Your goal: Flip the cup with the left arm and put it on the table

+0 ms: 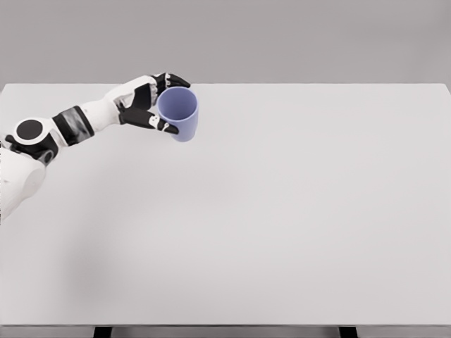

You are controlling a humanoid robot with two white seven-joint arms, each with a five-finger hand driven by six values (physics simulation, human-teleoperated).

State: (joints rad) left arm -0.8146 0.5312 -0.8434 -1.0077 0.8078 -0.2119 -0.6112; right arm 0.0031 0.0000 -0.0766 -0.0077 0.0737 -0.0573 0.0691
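One arm alone shows in the head view: the left arm enters from the lower left and reaches toward the far left part of the white table (282, 211). The left hand (151, 105) grasps the lavender cup (179, 115), with fingers curled over the far side of the rim and the thumb pressed against the near side of the wall. The cup sits at the far left of the table, a little right of the hand; whether its base touches the surface or hangs just above it cannot be told from this view. The mouth of the cup faces up and toward the camera, so the hollow inside is open to view, and the long axis runs from the rim down and slightly rightward to the base, tilted a little off vertical. Judged from this pose, the flip appears largely done and the step in hand is the placing. The next move likely calls for bringing the axis fully upright, lowering the base flat onto the table, and then releasing the fingers without dragging the rim sideways. A cup let go while tilted may rock or tip, so levelling should come before release. The right arm does not show.
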